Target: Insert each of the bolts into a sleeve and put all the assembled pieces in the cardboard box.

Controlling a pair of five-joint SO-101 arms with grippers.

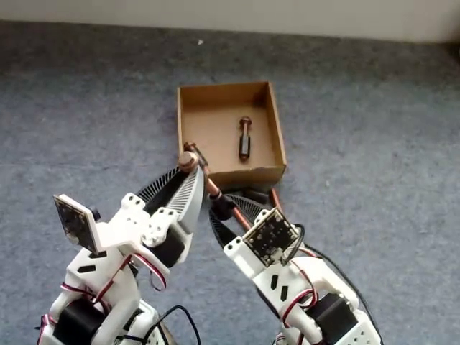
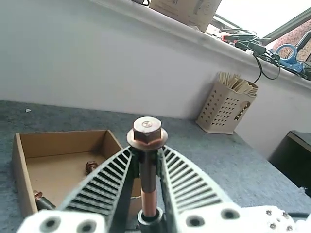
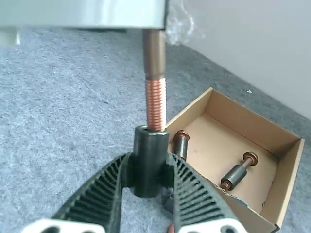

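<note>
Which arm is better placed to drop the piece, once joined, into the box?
Probably left: left gripper holds the bolt beside the cardboard box; right gripper, with the sleeve, sits nearer the front.

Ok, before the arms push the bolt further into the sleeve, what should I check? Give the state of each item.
1. Left claw shut on the bolt: ok.
2. Right claw shut on the sleeve: ok.
3. Bolt tip at the sleeve mouth: ok, the thread end is just inside.
4. Bolt in line with the sleeve: ok in the right wrist view.
5. Bolt fully seated: not ok, most of the thread is outside.
6. Room in the cardboard box: ok, two assembled pieces lie there with bare floor left.
</note>
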